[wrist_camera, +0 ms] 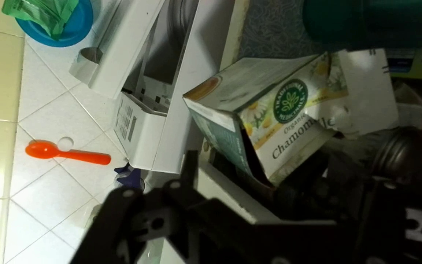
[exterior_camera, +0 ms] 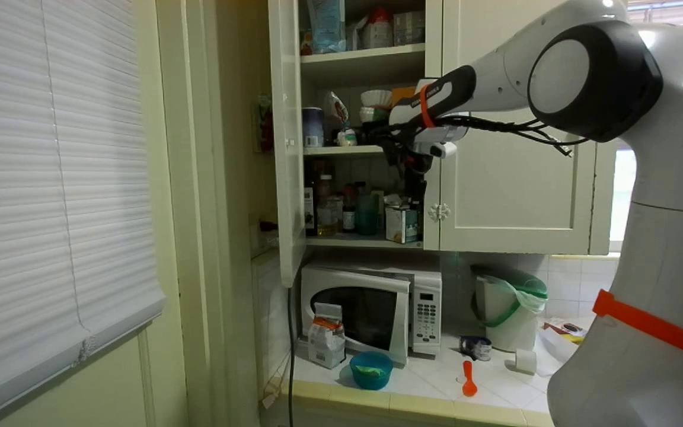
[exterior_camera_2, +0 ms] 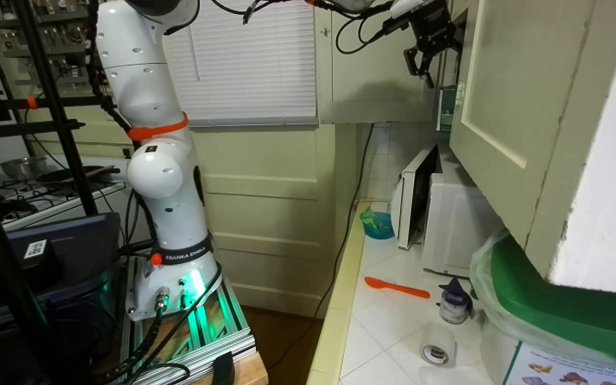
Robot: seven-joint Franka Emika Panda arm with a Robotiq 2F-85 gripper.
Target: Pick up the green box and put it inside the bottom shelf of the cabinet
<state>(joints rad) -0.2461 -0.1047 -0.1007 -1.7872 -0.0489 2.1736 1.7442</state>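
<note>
Black two-fingered gripper (exterior_camera_2: 444, 67), jaws parted, near green-and-white rectangular cardboard box (wrist_camera: 269, 117), flap open, on bottom shelf (exterior_camera: 350, 242) of cream-white panelled cabinet (exterior_camera: 516, 178).

Arm (exterior_camera: 605, 89) outstretched, gripper (exterior_camera_2: 440, 66) agape.

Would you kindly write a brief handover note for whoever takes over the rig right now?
Pincer: open, poised by the cabinet's front above the green box and not gripping it; whether it touches the box, I cannot tell.
Green box: on the bottom shelf of the cabinet, at the front, turned corner outward, with its pale flap open.
Done: the box is on the right shelf, ungripped.
Left: probably just backing the pincer out; perhaps a gentle nudge inward first, as a corner seems to stick out past the shelf edge.
</note>
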